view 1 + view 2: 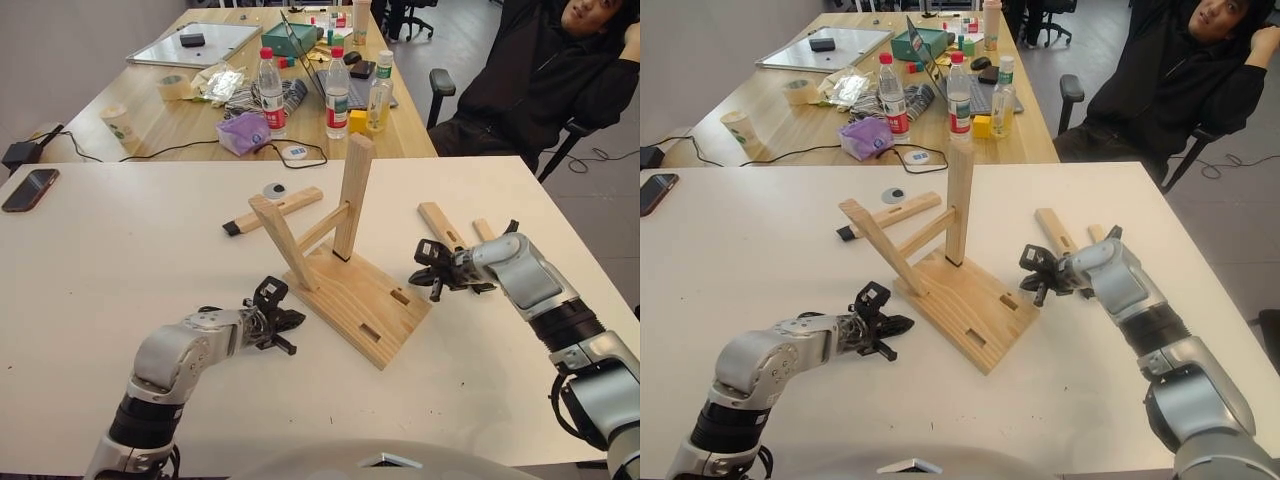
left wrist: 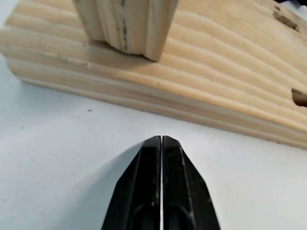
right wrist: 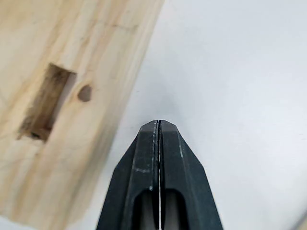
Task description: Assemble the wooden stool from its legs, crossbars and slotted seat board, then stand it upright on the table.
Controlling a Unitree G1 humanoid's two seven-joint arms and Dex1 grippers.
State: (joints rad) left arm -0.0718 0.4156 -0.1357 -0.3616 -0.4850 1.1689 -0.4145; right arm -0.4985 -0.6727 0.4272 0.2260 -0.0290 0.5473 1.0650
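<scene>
Seat board (image 1: 365, 305) lies flat mid-table, two legs (image 1: 355, 195) socketed at its far-left end and joined by a crossbar (image 1: 322, 228) — the eye views add loose legs (image 1: 275, 210) farther back. Left gripper (image 2: 161, 143), fingers pressed together, sits just off the board's near-left edge; right gripper (image 3: 159, 125), likewise closed on nothing, sits by the right edge, where its wrist view shows an empty slot (image 3: 45, 103). Bottle labels (image 1: 338, 103) are too small to read.
</scene>
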